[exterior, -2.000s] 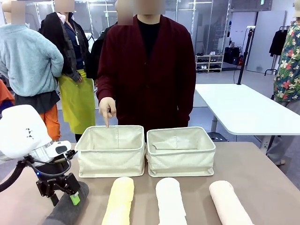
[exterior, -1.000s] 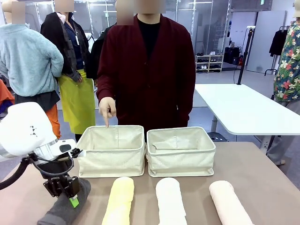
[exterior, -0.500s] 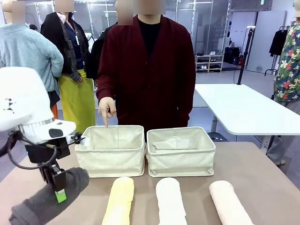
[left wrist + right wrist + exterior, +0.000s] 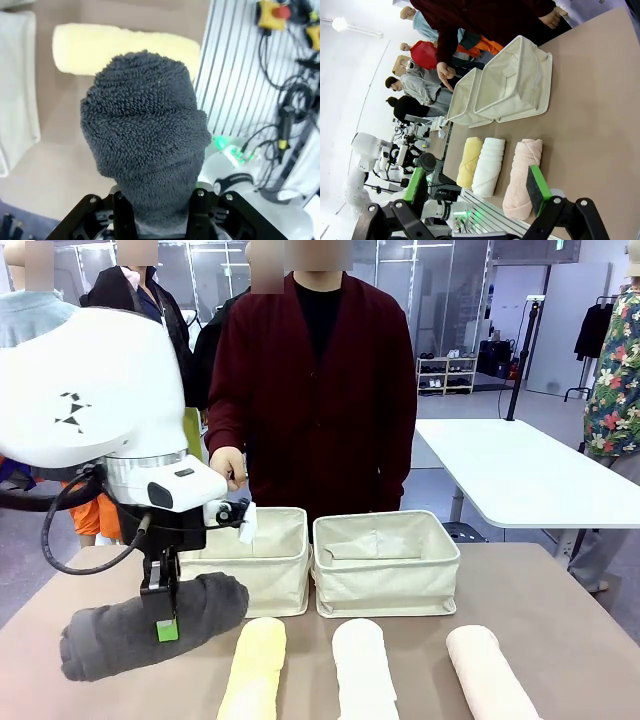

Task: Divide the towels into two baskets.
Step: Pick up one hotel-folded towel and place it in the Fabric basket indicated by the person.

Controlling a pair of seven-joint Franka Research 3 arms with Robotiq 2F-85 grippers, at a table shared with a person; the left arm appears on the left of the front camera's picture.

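The dark grey rolled terry towel (image 4: 100,635) is pinched about its middle by the left gripper (image 4: 165,625). The jaws are pressed deep into the pile, apparently so that the roll is kept from unwinding. It is held clear of the table, its free end sagging toward 8 o'clock.

The left cream canvas basket (image 4: 270,580) stands at its 1 o'clock and is pointed into by the person's hand (image 4: 445,75), probably as the target. The right cream canvas basket (image 4: 385,585) is set touching it.

The pale yellow rolled towel (image 4: 252,670), white rolled towel (image 4: 362,670) and pale pink rolled towel (image 4: 490,675) are laid in a row toward 3 o'clock. The right gripper (image 4: 477,182) is spread wide, with nothing held.
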